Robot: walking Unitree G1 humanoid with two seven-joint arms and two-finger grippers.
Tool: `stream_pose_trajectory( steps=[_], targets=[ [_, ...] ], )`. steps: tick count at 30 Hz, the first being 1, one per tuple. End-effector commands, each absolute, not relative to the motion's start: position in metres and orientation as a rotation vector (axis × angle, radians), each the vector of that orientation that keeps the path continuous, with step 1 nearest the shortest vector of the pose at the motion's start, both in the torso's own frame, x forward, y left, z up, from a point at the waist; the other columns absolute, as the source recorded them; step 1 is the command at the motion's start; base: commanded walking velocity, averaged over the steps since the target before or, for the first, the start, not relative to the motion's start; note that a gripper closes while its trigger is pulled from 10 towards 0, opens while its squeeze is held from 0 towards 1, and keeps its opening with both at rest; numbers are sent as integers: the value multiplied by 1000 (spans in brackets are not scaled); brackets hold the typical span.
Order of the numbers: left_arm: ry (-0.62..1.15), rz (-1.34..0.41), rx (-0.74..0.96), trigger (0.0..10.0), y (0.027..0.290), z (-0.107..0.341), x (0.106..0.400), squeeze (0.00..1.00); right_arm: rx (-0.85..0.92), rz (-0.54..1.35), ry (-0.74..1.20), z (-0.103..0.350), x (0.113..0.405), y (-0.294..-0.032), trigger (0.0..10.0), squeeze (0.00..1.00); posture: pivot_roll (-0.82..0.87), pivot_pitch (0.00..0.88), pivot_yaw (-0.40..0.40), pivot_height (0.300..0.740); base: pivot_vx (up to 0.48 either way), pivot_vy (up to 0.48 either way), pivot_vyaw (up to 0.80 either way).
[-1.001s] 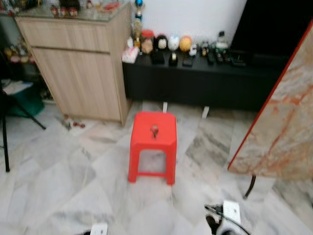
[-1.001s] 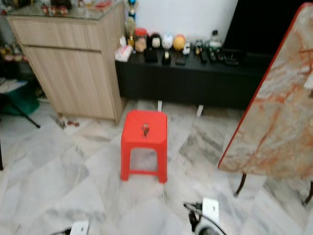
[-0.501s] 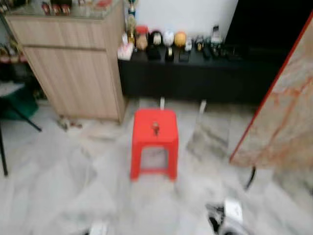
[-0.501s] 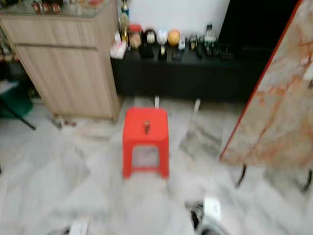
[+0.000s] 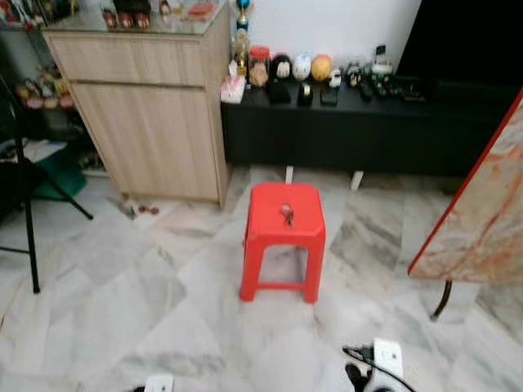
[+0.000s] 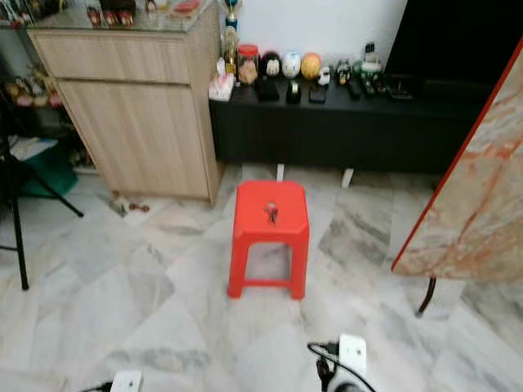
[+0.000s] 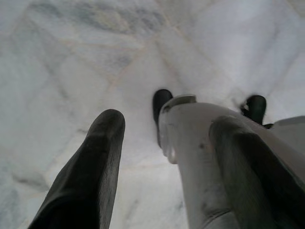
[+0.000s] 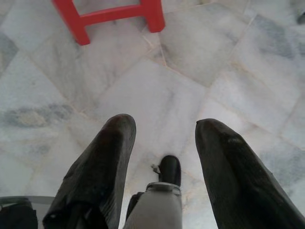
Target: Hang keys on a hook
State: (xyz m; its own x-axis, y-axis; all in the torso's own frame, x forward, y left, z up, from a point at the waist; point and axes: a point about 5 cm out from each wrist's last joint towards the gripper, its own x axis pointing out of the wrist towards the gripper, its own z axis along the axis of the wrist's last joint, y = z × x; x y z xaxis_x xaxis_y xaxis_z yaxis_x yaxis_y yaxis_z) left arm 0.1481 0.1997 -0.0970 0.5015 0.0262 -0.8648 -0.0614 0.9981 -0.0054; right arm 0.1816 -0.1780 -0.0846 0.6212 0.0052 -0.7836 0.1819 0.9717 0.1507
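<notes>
On top of the small red plastic stool (image 5: 283, 219), at the centre of its seat, lies the little bunch of keys (image 5: 287, 215), roughly at twelve o'clock from the robot and well apart from both arms. The stool stands on the pale marble-tiled floor (image 5: 122, 294), with a light wooden cabinet (image 5: 151, 114) at about ten o'clock and a long low black bench (image 5: 368, 126) carrying a row of small ornaments at about one o'clock. A tilted slab of orange-veined marble with a red edge (image 5: 482, 220) stands at two o'clock. No hook can be made out in these views. The left gripper (image 7: 162, 157) hangs well above the floor, its two black fingers (image 7: 90, 167) spread apart and holding nothing; the right gripper (image 8: 164, 162) hangs likewise, fingers (image 8: 102, 167) parted and empty, with the stool's red legs a little way beyond their tips. The keys therefore sit lower than, and ahead of, both sets of fingers. The likeliest trouble, I judge, is the approach: the stool looks light, so a knee or arm bumping it could slide it or tip the keys off onto the floor. The bunch is small and flat, so fingers closing off-centre might push it away instead of catching it.
</notes>
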Motion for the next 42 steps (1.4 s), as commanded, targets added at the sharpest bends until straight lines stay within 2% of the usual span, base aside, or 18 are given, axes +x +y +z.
stream_pose_trajectory(
  steps=[1,18,26,42],
  targets=[
    [1055,33,-20,10000,198,-98,146,0,217,-106,892,-84,183,-181,10000,0,23,0,-48,740,0,0,0],
    [1052,19,-16,10000,186,-98,150,0,198,-89,874,-82,185,-180,10000,0,22,0,-47,740,0,0,0],
    [1048,18,-17,10000,179,-99,150,0,194,-91,874,-82,185,-181,10000,0,22,0,-49,740,248,0,786],
    [1042,28,-16,10000,185,-98,151,0,205,-118,886,-83,183,-183,10000,0,23,0,-50,740,292,0,0]
  ],
)
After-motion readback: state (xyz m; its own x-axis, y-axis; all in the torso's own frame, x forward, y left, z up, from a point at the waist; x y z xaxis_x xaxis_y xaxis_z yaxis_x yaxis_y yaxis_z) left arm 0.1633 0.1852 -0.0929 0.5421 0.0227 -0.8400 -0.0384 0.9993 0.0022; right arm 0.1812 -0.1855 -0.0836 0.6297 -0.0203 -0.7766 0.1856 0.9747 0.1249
